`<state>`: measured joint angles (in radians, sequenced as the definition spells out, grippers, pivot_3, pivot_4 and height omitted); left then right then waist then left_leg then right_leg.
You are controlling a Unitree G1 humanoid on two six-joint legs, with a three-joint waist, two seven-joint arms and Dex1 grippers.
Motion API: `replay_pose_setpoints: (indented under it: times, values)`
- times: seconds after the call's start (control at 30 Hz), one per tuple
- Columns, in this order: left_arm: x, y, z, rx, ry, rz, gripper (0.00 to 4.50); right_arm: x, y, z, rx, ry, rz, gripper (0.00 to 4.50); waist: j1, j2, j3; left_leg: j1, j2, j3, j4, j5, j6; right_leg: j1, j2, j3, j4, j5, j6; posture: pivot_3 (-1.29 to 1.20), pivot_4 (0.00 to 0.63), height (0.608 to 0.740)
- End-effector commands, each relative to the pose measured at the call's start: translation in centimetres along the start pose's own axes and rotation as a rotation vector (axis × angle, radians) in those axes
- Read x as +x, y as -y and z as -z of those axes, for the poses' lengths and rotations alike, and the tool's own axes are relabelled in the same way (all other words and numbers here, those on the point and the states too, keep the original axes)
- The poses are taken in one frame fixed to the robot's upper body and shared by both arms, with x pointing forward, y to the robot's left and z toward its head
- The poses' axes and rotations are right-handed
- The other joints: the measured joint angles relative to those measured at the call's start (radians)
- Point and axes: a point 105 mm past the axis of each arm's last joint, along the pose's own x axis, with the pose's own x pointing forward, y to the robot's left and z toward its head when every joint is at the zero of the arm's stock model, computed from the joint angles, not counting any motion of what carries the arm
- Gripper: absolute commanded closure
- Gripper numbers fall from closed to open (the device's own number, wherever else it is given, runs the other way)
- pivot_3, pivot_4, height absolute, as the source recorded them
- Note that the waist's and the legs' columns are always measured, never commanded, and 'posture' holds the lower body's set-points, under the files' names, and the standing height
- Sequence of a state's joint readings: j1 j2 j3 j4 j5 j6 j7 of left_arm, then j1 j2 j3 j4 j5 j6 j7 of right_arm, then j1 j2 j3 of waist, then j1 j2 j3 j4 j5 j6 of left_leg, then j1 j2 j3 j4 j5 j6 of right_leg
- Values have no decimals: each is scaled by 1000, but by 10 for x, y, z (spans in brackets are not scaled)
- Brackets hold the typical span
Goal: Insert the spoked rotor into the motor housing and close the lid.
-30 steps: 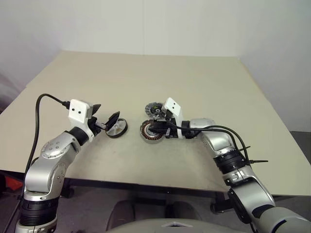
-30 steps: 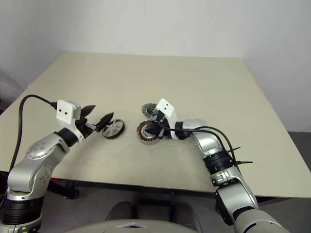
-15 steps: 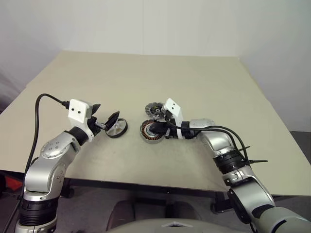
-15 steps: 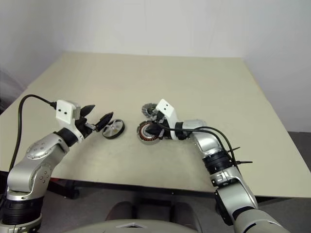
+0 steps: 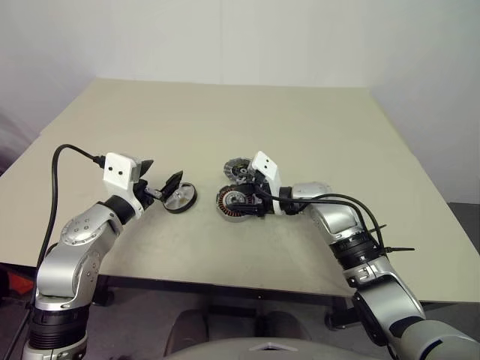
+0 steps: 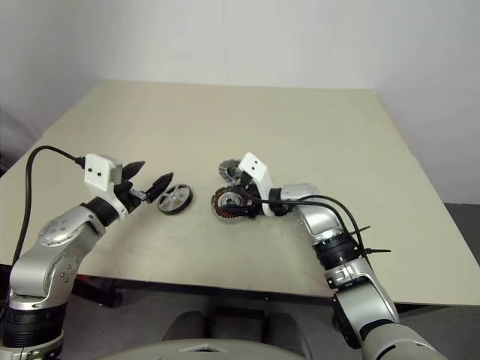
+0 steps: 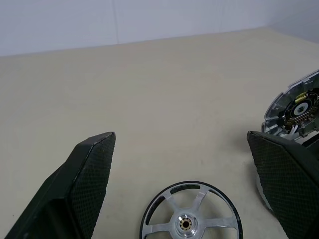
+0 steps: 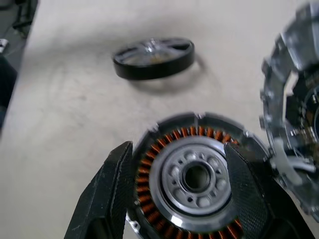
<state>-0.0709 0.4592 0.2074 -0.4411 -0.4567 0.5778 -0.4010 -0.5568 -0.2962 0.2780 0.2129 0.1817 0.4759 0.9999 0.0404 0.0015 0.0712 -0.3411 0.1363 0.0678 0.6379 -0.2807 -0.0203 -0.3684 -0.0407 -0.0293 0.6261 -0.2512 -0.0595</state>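
A pale counter (image 5: 225, 135) carries three round motor parts, with a robot arm reaching in from each side.

The motor housing (image 8: 197, 179), a low puck with copper-brown windings around a silver hub, lies flat with its open face up, apparently so the rotor can drop in from above. The right gripper (image 8: 179, 184) points at it from the side. Its two black fingers (image 8: 112, 191) stand spread, both over the housing's top face. They look very close to it, but whether they touch it cannot be told, and they do not appear to be clamping it.

The lid (image 5: 239, 168) rests just beyond the housing, close to the right fingers, its silver segmented rim showing. It seems parked there until the rotor is seated.

The spoked rotor (image 7: 192, 218), a thin black ring with pale spokes, lies flat on the counter, well apart from the housing. The left gripper (image 7: 184, 179) hovers above and just short of it, fingers (image 7: 92, 179) fully spread and empty. The rotor sits below the gap between them, centred, seemingly lined up for a grasp.
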Motion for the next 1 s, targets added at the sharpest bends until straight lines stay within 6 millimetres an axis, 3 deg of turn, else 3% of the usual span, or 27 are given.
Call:
replay_pose_setpoints:
  times: [0.03, 0.27, 0.3, 0.57, 0.7, 0.87, 1.0]
  values:
    - [-2, -3, -15, 43, 53, -9, 0, -3, -1, -16, -14, 56, -7, 1824, 0, 0, 0, 0, 0, 0, 0, 0, 0, 0, 0, 0, 0, 0, 0, 0, 0, 740]
    - [-2, -3, -15, 46, 53, -10, 0, 0, 3, -11, 7, 44, 5, 4310, 0, 0, 0, 0, 0, 0, 0, 0, 0, 0, 0, 0, 0, 0, 0, 0, 0, 740]
    - [-2, -3, -15, 46, 52, -8, 0, 1, 4, -12, 7, 43, 13, 4450, 0, 0, 0, 0, 0, 0, 0, 0, 0, 0, 0, 0, 0, 0, 0, 0, 0, 740]
    - [-2, 0, -14, 46, 49, -1, 0, 14, 8, -18, -6, 52, 28, 4450, -1, 0, 0, 0, 0, 0, 0, 0, 0, 0, 0, 0, 0, 0, 0, 0, 0, 740]
    - [-2, 1, -15, 49, 50, -2, 0, 22, 12, -8, 10, 26, 43, 4450, -1, 0, 0, 0, 0, 0, 0, 0, -1, 0, 0, 0, 0, 0, 0, 0, 0, 740]
    - [-4, -1, -15, 51, 49, -8, 0, 22, 15, 1, 25, 6, 63, 4450, -2, 0, 0, 0, 0, 0, 0, 0, -1, 0, 0, 0, 0, 0, 0, 0, 0, 740]
    - [-4, -1, -15, 50, 46, -9, 0, 19, 15, -4, 9, 23, 65, 4450, -2, 0, 0, 0, 0, 0, 0, 0, -1, 0, 0, 0, 0, 0, 0, 0, 0, 740]
